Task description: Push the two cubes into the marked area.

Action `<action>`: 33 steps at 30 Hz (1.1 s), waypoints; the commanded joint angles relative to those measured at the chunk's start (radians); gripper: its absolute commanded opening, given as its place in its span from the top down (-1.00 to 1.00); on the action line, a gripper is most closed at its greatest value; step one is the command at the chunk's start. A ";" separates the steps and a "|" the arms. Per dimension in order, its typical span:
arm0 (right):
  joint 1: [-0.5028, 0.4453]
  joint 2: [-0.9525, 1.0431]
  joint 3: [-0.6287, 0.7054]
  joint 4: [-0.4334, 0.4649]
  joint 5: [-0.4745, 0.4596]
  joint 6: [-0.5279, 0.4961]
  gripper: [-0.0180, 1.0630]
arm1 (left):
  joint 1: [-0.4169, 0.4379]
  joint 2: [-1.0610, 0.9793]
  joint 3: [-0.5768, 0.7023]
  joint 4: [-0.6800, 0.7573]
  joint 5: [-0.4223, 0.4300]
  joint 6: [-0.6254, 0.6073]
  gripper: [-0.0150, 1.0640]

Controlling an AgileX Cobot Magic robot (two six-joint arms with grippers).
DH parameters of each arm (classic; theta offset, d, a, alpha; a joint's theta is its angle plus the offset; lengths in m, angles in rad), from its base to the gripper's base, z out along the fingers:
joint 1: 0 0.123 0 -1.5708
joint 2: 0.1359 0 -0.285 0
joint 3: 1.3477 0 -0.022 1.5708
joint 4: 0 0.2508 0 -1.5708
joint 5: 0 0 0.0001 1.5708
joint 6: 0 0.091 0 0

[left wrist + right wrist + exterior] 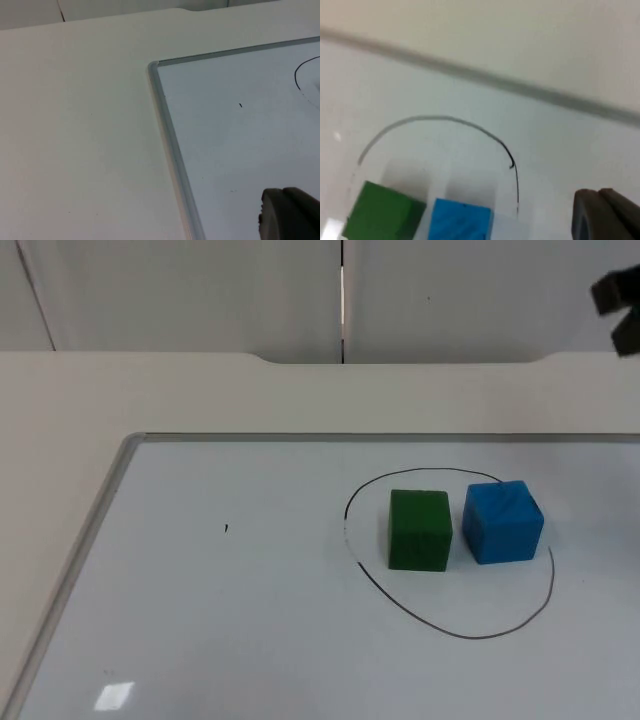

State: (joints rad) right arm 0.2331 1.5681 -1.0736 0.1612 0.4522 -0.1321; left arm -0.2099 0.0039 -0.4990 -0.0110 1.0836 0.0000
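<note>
I find the green cube [420, 530] and blue cube [503, 521] side by side, just apart, inside the drawn outline [455, 632] on the whiteboard [200, 620], while the right gripper [618, 308] hangs well above; I cannot tell either claw's opening.

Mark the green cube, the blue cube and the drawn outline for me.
green cube [420, 530]: top view, on its top face.
blue cube [502, 522]: top view, on its top face.
drawn outline [470, 636]: top view, on the near arc of the black line around both cubes.
</note>
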 commanded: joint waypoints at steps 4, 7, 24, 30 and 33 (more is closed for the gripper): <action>-0.003 -0.170 -0.001 -0.005 0.035 -0.007 0.97 | 0.002 -0.004 0.003 -0.009 -0.008 -0.006 0.98; -0.003 -0.214 -0.001 -0.003 0.040 -0.007 0.97 | 0.002 -0.004 0.003 -0.009 -0.008 -0.006 0.98; -0.003 -0.368 0.084 0.006 0.109 -0.007 0.97 | 0.002 -0.004 0.003 -0.007 -0.008 0.000 0.98; -0.003 -0.497 0.217 0.006 0.102 -0.007 0.97 | 0.002 -0.004 0.003 -0.007 -0.008 0.000 0.98; -0.003 -0.556 0.272 0.006 0.102 -0.007 0.97 | 0.002 -0.004 0.003 -0.007 -0.008 0.000 0.98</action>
State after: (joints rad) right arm 0.2331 1.0294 -0.8105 0.1651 0.5585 -0.1321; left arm -0.2099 0.0039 -0.4990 -0.0110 1.0836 0.0000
